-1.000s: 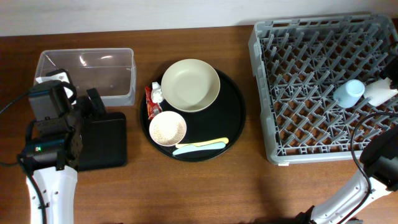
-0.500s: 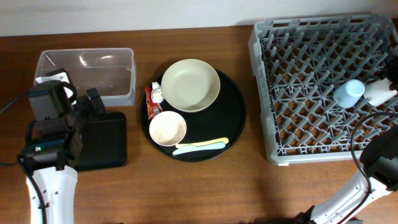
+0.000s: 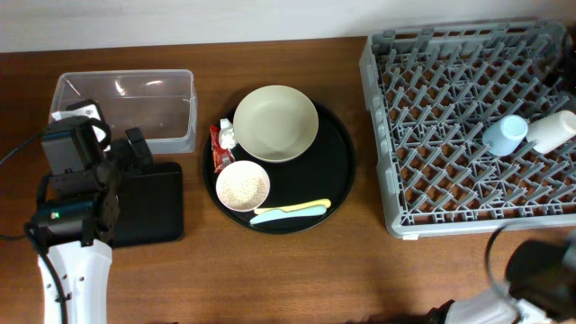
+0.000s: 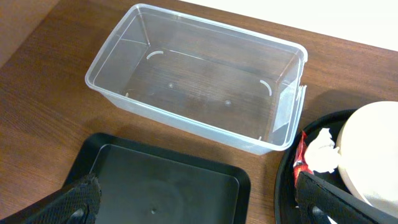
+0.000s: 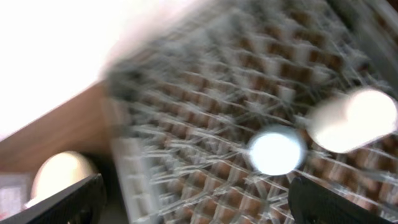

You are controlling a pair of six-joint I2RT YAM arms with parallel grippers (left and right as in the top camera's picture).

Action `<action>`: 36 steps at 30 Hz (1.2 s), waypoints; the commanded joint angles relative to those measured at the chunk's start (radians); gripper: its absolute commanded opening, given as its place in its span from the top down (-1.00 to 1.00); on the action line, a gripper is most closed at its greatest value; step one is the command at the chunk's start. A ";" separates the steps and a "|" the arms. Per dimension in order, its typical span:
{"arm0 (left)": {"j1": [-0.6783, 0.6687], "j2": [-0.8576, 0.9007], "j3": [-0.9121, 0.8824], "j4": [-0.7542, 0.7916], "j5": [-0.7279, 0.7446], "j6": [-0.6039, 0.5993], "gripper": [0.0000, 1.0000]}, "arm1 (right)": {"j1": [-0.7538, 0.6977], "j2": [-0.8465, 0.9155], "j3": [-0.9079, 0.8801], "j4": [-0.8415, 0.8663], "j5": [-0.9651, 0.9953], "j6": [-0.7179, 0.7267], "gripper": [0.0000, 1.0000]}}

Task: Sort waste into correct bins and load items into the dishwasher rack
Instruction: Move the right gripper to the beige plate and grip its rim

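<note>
- While the white cup is lying on its side in the large square grey plastic dishwasher rack (image 3: 371, 135), the light blue cup (image 3: 504, 135) is standing upside down just beside the white cup (image 3: 552, 131) near the right wall. The rest of the lattice floor is standing open.
- The large cream bowl (image 3: 275, 122) is sitting at the back of the large round black tray (image 3: 342, 162). The small pink bowl (image 3: 243, 186) is sitting just in front of it, holding the heap of white rice grains (image 3: 241, 189).
- The small red wrapper (image 3: 216, 144) and the crumpled white tissue scrap (image 3: 227, 137) are lying between the cream bowl and the tray's left rim.
- The yellow utensil (image 3: 292, 207) and the pale blue utensil (image 3: 283, 217) are lying side by side along the tray's front edge.
- The clear rectangular plastic tub (image 3: 124, 76) is sitting left of the round tray, and the shallow black rectangular tray (image 3: 157, 211) is sitting just in front of the tub.
- The left gripper (image 4: 196, 186) is hovering over the black rectangular tray with its jaws spread wide, grasping nothing.
- The right gripper (image 5: 199, 196) is also showing its jaws spread wide with nothing between them, above the rack.
- The left wrist view and the overhead view are showing the tub's bare inside. Only the overhead view is showing the utensils and the pink bowl. The right wrist view is blurring the cups into pale blobs.
</note>
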 commanded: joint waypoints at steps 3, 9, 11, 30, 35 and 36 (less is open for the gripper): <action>0.003 -0.002 0.016 0.000 0.011 -0.013 -1.00 | 0.335 -0.029 0.009 -0.056 -0.060 -0.013 -0.96; 0.003 -0.002 0.016 0.000 0.011 -0.013 -0.99 | 0.696 0.094 0.007 -0.058 0.033 -0.013 -0.90; 0.003 -0.002 0.016 0.000 0.011 -0.013 -0.99 | 0.813 0.186 0.007 -0.058 0.171 0.013 -0.79; 0.003 -0.002 0.016 0.000 0.011 -0.013 -0.99 | 0.962 0.581 0.006 0.079 0.410 0.263 -0.53; 0.003 -0.002 0.016 0.000 0.011 -0.013 -0.99 | 0.962 0.623 0.003 0.127 0.419 0.340 -0.44; 0.003 -0.002 0.016 0.000 0.011 -0.013 -0.99 | 0.962 0.628 0.002 0.140 0.425 0.347 -0.40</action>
